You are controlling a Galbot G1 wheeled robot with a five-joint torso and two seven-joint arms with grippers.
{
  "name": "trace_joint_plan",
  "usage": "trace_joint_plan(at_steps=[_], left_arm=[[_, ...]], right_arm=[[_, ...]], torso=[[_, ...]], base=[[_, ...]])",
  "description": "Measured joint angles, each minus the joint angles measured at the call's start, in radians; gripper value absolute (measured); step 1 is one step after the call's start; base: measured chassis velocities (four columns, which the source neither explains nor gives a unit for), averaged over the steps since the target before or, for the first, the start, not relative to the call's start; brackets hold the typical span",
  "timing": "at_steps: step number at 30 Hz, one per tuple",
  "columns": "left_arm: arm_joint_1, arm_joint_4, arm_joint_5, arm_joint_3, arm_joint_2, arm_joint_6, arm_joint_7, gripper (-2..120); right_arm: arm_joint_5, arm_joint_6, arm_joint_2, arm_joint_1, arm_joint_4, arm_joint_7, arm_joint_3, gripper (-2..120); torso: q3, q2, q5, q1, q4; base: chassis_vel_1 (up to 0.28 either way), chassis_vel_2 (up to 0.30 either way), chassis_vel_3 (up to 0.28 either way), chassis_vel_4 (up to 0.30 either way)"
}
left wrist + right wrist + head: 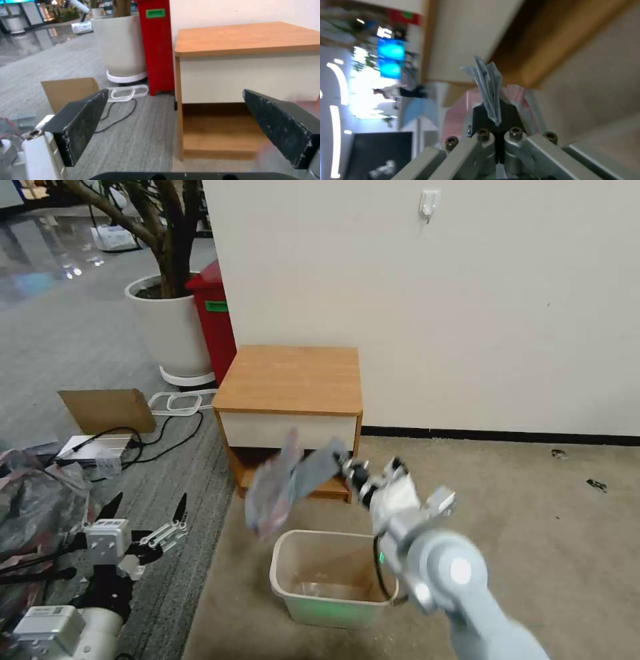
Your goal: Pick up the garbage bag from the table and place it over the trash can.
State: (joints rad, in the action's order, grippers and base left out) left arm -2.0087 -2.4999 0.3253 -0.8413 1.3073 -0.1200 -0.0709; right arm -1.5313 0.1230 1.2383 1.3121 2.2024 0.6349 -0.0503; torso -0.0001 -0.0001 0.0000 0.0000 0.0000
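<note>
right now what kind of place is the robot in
Probably an office or lobby corner staged like a bedroom nook: a nightstand against a plain wall, carpet with a small bin, a potted tree and glossy open floor behind. The right tool holds a bag.

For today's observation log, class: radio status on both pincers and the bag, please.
Right pincer shut on garbage bag, held above trash can. Left pincer open, idle low at left. Nothing blocking the can.

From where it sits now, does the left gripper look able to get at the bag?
Probably yes. The left gripper hangs open and low, and the bag dangles from the right gripper above the trash can. Only open floor lies between them.
</note>
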Motion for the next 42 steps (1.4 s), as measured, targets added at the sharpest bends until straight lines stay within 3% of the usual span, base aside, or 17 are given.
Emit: trace_joint_plan(at_steps=[14,21,33,35,37,39,41,42], left_arm=[[0.011,0.000,-0.002,0.010,0.019,0.001,0.021,100],[0.016,0.000,-0.005,0.035,0.020,-0.011,0.021,100],[0.031,0.000,-0.032,0.079,0.015,-0.045,0.021,100],[0.031,0.000,-0.032,0.079,0.015,-0.045,0.021,100],[0.031,0.000,-0.032,0.079,0.015,-0.045,0.021,100],[0.032,0.000,-0.033,0.080,0.015,-0.046,0.021,100],[0.040,0.000,-0.044,0.101,-0.013,-0.072,0.027,100],[0.040,0.000,-0.044,0.101,-0.013,-0.072,0.027,100]], right_arm=[[0.055,0.054,-0.122,0.199,0.093,0.074,-0.100,0],[0.070,0.079,-0.127,0.233,0.114,0.091,-0.108,0],[0.119,0.084,-0.147,0.270,0.182,0.198,-0.119,45],[0.119,0.084,-0.147,0.270,0.182,0.198,-0.119,45],[0.131,0.090,-0.146,0.279,0.193,0.203,-0.141,61],[0.133,0.092,-0.144,0.281,0.195,0.203,-0.146,63],[0.144,0.102,-0.136,0.283,0.201,0.201,-0.163,76],[0.144,0.102,-0.136,0.283,0.201,0.201,-0.163,76]], torso=[[0.000,0.000,0.0001,0.000,0.0000],[0.000,0.000,0.0002,0.000,0.0000],[0.000,0.000,0.0000,0.000,0.0000],[0.000,0.000,0.0000,0.000,0.0001],[0.000,0.000,0.0000,0.000,0.0000],[0.000,0.000,0.0000,0.000,0.0000],[0.000,0.000,-0.0002,0.000,0.0000],[0.000,0.000,-0.0002,0.000,0.0000]], base=[[0.000,0.000,0.000,0.000],[0.000,0.000,0.000,0.000],[0.000,0.000,0.000,0.000],[0.000,0.000,0.000,0.000],[0.000,0.000,0.000,0.000],[0.000,0.000,0.000,0.000],[0.000,0.000,0.000,0.000],[0.000,0.000,0.000,0.000]])
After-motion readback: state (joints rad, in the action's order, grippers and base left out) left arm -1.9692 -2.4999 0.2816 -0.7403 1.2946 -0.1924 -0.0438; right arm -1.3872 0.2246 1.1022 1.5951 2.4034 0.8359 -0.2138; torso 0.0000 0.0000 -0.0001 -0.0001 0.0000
